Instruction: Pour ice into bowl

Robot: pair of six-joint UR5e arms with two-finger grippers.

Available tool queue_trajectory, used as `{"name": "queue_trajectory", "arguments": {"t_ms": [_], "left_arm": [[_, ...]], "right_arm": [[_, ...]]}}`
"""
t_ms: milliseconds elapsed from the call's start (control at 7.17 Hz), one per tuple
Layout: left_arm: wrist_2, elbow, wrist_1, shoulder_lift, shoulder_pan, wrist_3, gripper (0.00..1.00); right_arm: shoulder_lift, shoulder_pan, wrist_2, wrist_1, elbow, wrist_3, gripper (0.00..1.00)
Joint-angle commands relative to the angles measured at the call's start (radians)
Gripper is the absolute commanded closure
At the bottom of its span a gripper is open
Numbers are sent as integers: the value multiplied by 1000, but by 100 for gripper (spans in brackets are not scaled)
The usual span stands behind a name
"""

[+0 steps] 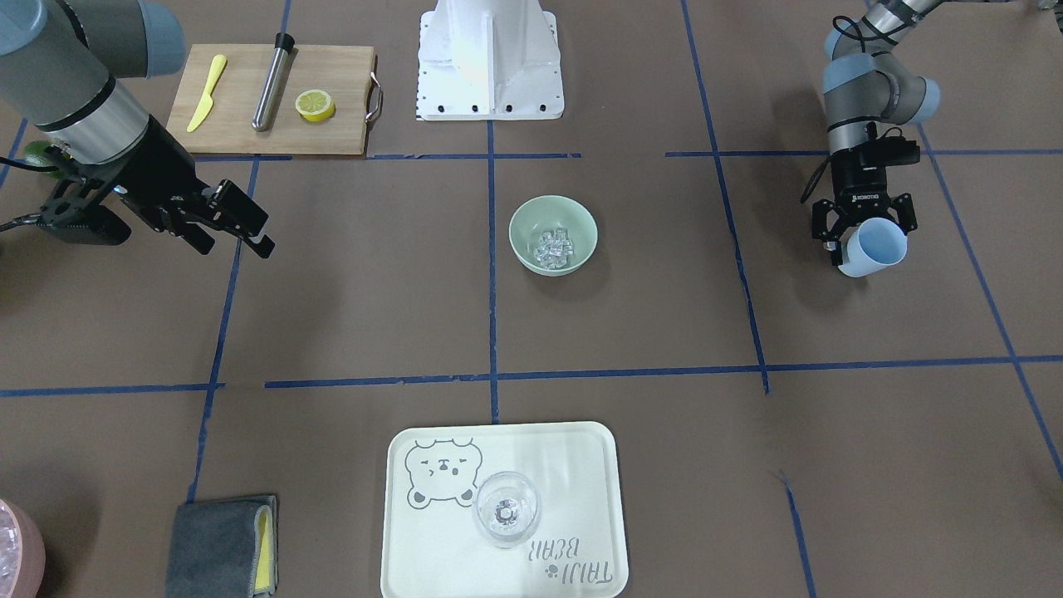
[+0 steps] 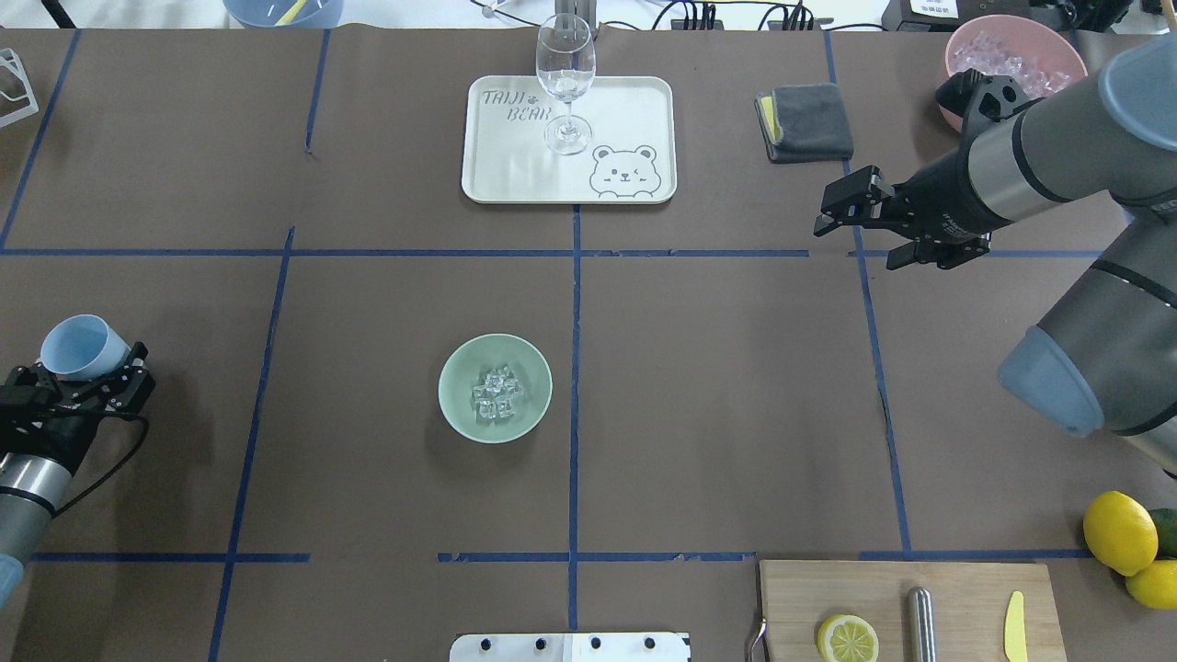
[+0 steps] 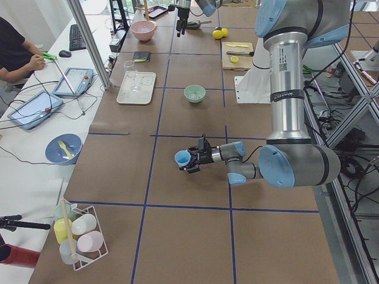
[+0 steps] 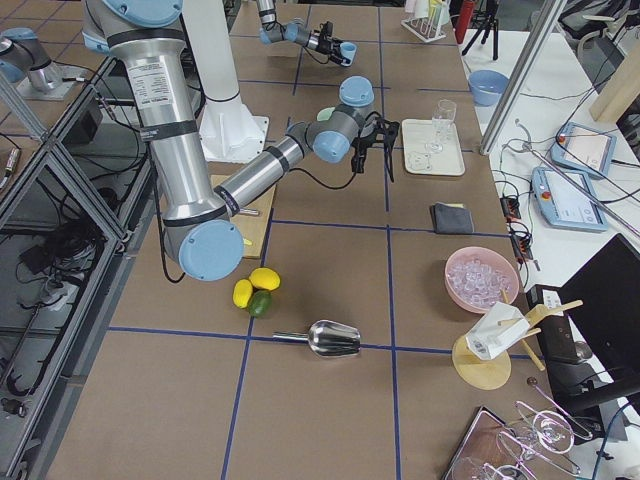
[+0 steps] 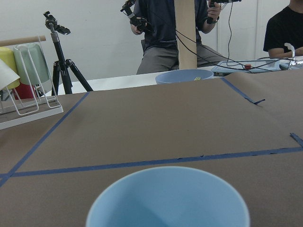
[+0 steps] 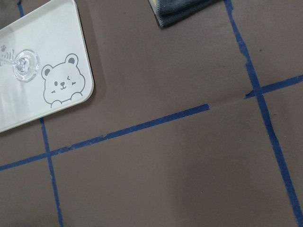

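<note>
The pale mint-green bowl [image 1: 526, 219] stands at the table's middle with the ice [image 1: 555, 246], a small cluster of clear cubes, lying inside it. The bowl [image 2: 457, 369] and ice [image 2: 497, 393] also show in the overhead view. My left gripper [image 1: 864, 239] is open around a light blue cup [image 1: 875, 247], well away from the bowl on my left side. The cup's inside [image 5: 168, 201] looks empty in the left wrist view. My right gripper [image 2: 855, 239] is open and empty, above the table on the far right.
A white bear tray [image 2: 515, 175] with a wine glass [image 2: 565, 78] sits at the far middle. A grey cloth [image 2: 807, 121] and a pink container [image 2: 1011, 55] are far right. A cutting board [image 2: 956, 588] holds a lemon slice [image 2: 847, 638]. Lemons [image 2: 1119, 531] lie near right.
</note>
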Motion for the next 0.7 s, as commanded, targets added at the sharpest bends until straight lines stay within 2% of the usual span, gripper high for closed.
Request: {"name": "queue_trajectory", "arguments": {"t_ms": [0,279,558], "left_arm": [[-34,2,-236,10,-3,234,0],[-53,3,-249,12,-4,254,0],[-102,-5,-256,62,-6,248,0]], "right_arm": [[0,-5,0,1,3,19,0],[6,-8,0,1,5,36,0],[8,-8,0,0,12,37,0]]}}
